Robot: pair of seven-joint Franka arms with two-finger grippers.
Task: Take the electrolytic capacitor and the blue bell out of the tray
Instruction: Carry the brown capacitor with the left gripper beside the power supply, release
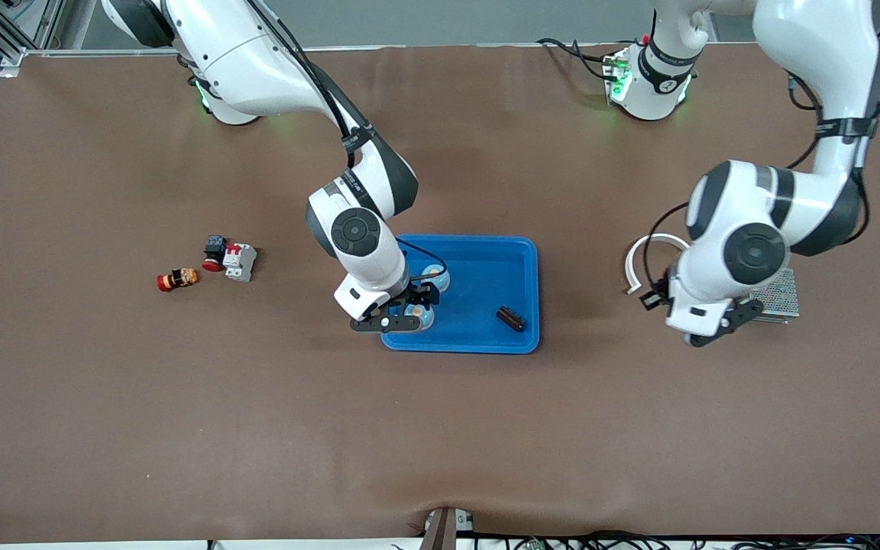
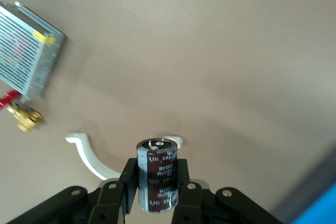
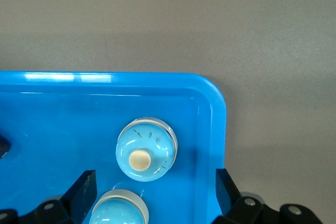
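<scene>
My left gripper (image 2: 157, 192) is shut on a dark brown capacitor (image 2: 157, 179) and holds it upright over bare table. In the front view this gripper (image 1: 715, 328) is beside the blue tray (image 1: 524, 252), toward the left arm's end; the capacitor is hidden there. My right gripper (image 1: 390, 319) is open and empty over the tray's corner at the right arm's end. Two light blue bells (image 1: 436, 276) (image 1: 418, 313) sit in that corner. In the right wrist view one bell (image 3: 145, 149) lies just ahead of the fingers (image 3: 84, 192) and the other bell (image 3: 119, 208) lies between them.
A small black part (image 1: 510, 318) lies in the tray. A white curved piece (image 1: 650, 252) and a metal mesh box (image 1: 780, 294) lie by the left gripper. A red-capped part (image 1: 177, 279), a black part (image 1: 215, 248) and a grey breaker (image 1: 240, 261) lie toward the right arm's end.
</scene>
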